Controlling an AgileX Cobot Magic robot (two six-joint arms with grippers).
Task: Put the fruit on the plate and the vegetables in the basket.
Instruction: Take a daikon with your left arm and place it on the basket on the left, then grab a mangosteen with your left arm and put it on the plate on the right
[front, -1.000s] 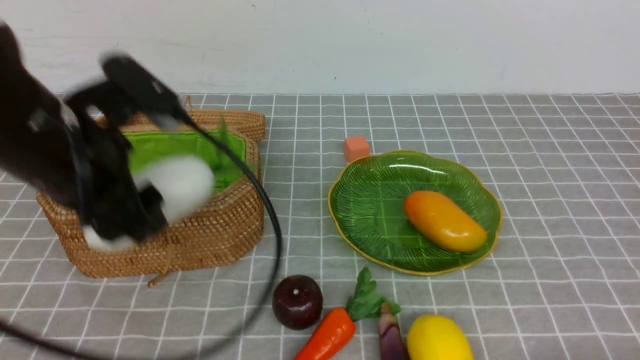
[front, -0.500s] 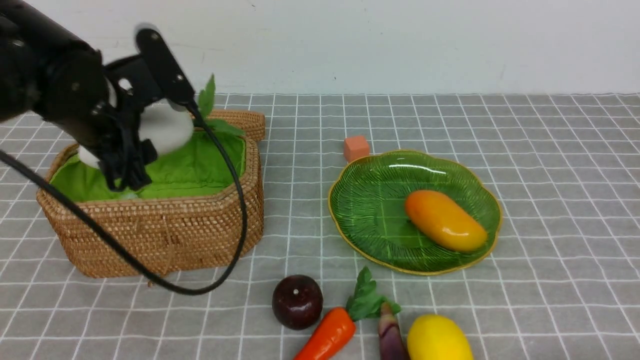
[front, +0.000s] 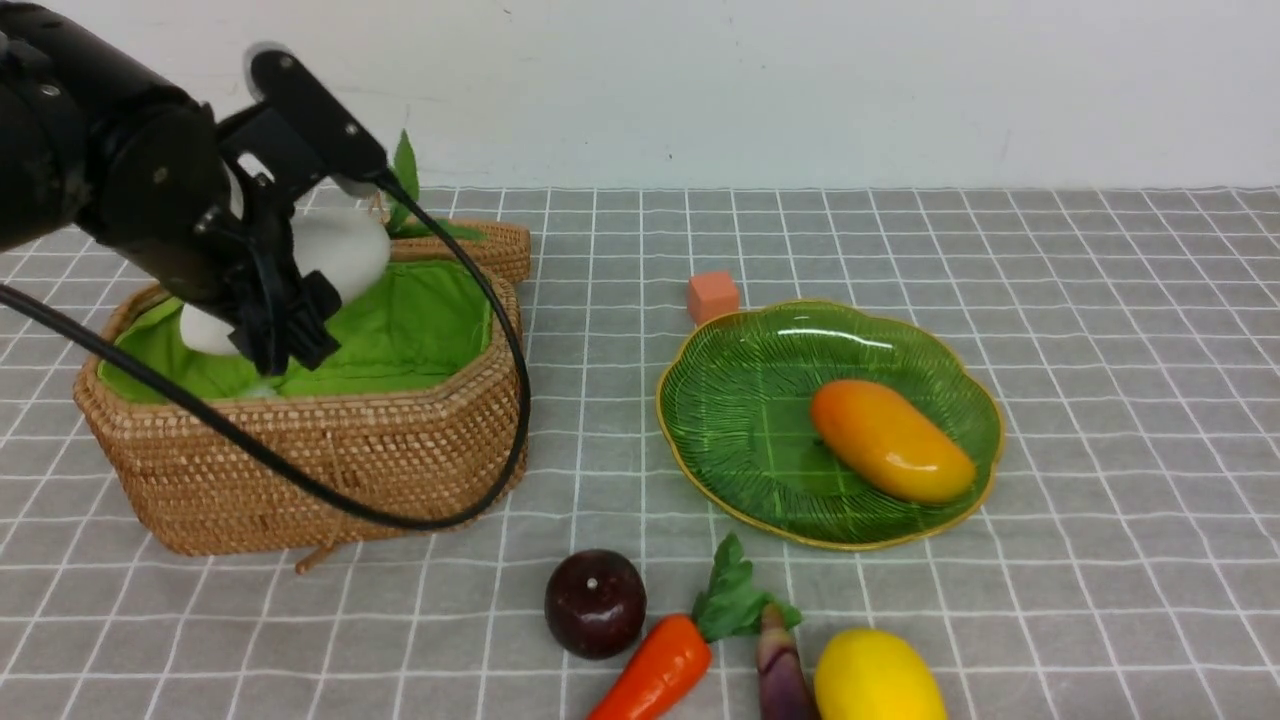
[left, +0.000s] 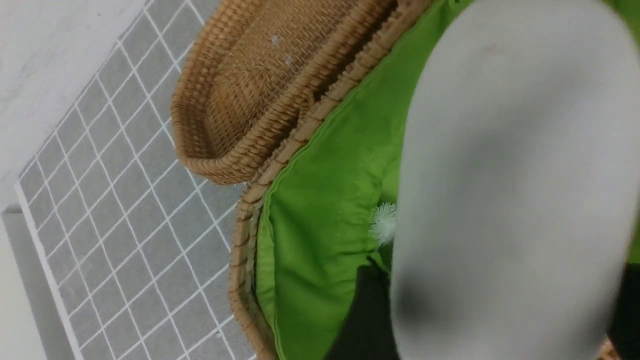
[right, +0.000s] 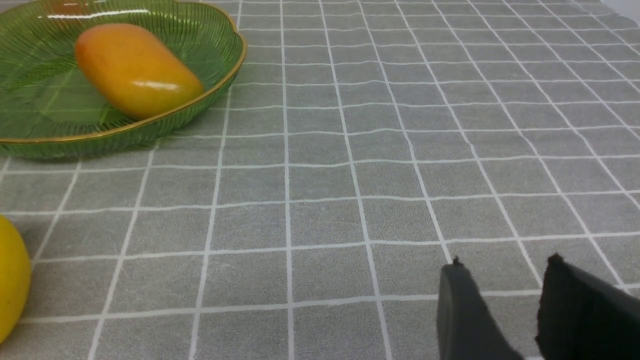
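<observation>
My left gripper (front: 345, 260) hangs over the open wicker basket (front: 350, 470), opening around the white radish (front: 340, 255). The radish is tilted, with its green leaves (front: 405, 185) toward the wall. In the left wrist view the radish (left: 500, 175) fills the space between the dark fingers (left: 365, 310) above the green lining (left: 325, 200). The mango (front: 890, 440) lies on the green plate (front: 750, 420). Plum (front: 594, 603), carrot (front: 655, 675), eggplant (front: 782, 680) and lemon (front: 878, 680) lie near the front edge. My right gripper (right: 505, 261) is open just above the cloth.
A small orange cube (front: 712, 296) sits behind the plate. The basket's lid (front: 470, 240) lies folded back behind it. The left arm's black cable (front: 500, 400) loops over the basket's front right corner. Grey checked cloth covers the table.
The left gripper carried the radish from in front of the basket's near wall to above its lining. The right gripper stayed put.
</observation>
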